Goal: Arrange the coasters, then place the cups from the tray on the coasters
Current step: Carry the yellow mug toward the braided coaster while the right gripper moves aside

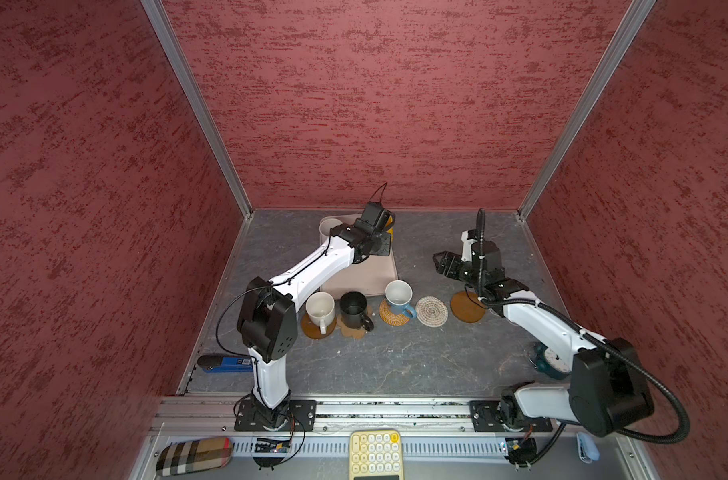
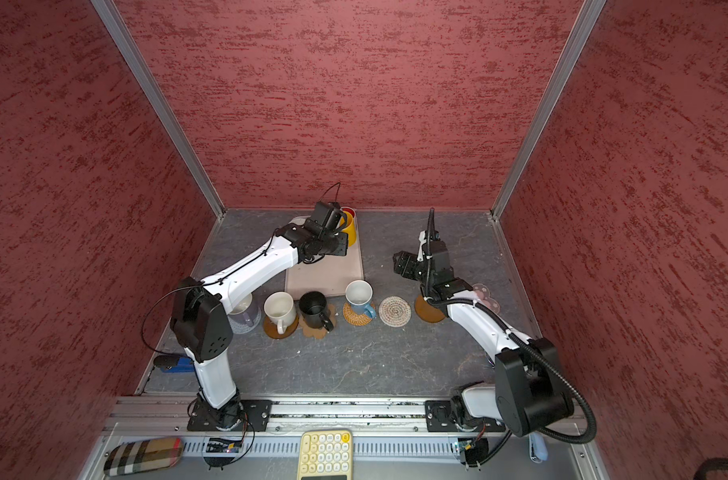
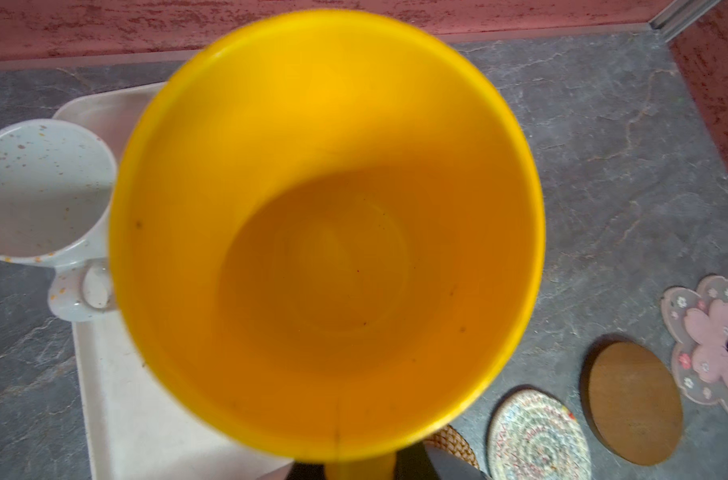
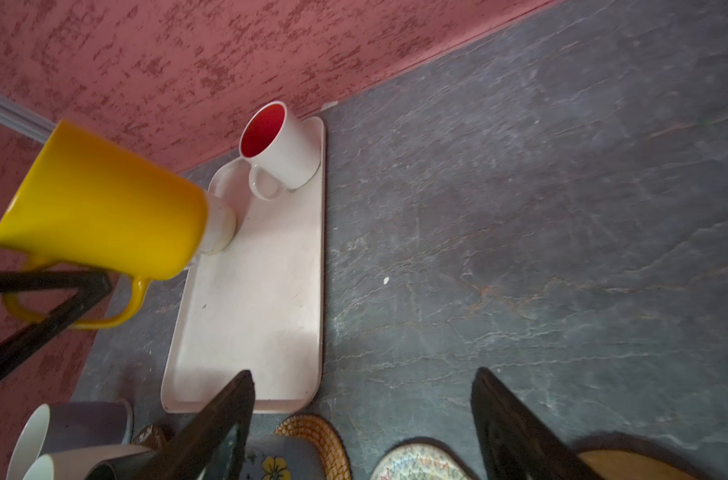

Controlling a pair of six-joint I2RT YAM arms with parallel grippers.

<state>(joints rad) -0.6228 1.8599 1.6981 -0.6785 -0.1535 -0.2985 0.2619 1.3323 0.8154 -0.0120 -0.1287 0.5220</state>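
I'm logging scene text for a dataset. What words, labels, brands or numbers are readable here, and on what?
None is legible in any view.
White label on the blue box: too small to read.
Keys of the yellow keypad: blurred.
Face of the teal dial: too small to read.

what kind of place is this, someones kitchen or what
Likely a robot test booth, not a kitchen: a left arm and right arm bolted to a metal rail, red panels boxing in a grey tabletop.
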